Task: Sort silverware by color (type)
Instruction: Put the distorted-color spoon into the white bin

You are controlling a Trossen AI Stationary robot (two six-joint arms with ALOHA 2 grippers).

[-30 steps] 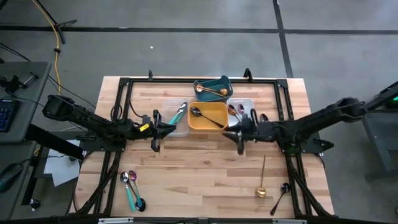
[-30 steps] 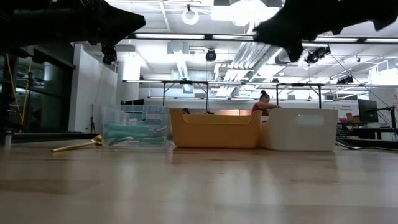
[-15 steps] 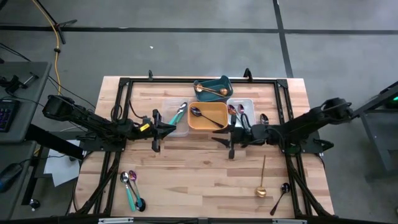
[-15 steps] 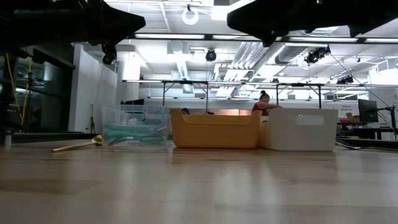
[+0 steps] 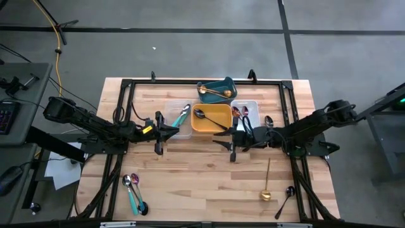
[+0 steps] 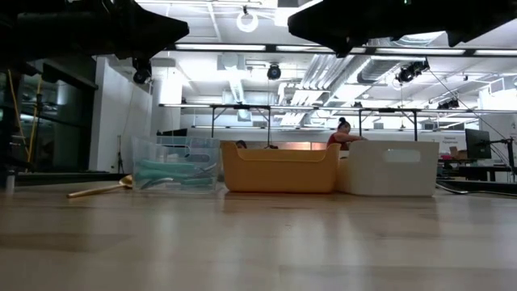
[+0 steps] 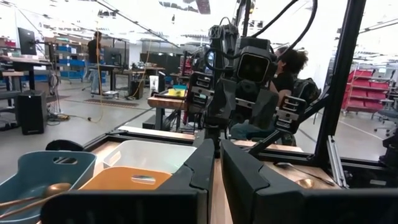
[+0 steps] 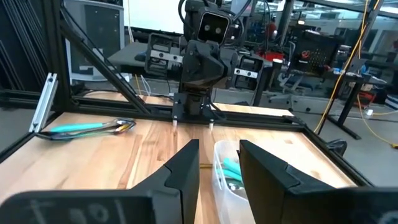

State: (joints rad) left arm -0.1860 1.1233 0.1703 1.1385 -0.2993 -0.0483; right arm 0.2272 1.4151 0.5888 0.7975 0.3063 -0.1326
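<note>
My sorting is partly done, judging by how things lie. At the far middle of the desk (image 5: 190, 174) four trays stand together: the clear tray (image 5: 177, 123) on the left has teal spoons (image 5: 182, 114) lying inside it, the yellow tray (image 5: 212, 118) holds a black spoon (image 5: 201, 115), the dark teal tray (image 5: 218, 88) behind it holds gold spoons (image 5: 212, 92), and the white tray (image 5: 245, 113) on the right holds a few pieces I take to be the pink-purple ones. Still loose are a cluster of spoons (image 5: 133, 190) at the near left, a long gold spoon (image 5: 267, 183) and a black spoon (image 5: 285, 197) at the near right, and one more spoon (image 5: 268, 120) just right of the white tray. My right gripper (image 5: 231, 140) hangs above bare wood just in front of the yellow tray, its fingers apart and holding nothing. My left gripper (image 5: 158, 134) waits near the clear tray, fingers nearly together with only a thin gap, also empty. I judge that roughly half the pieces remain to be picked up.
</note>
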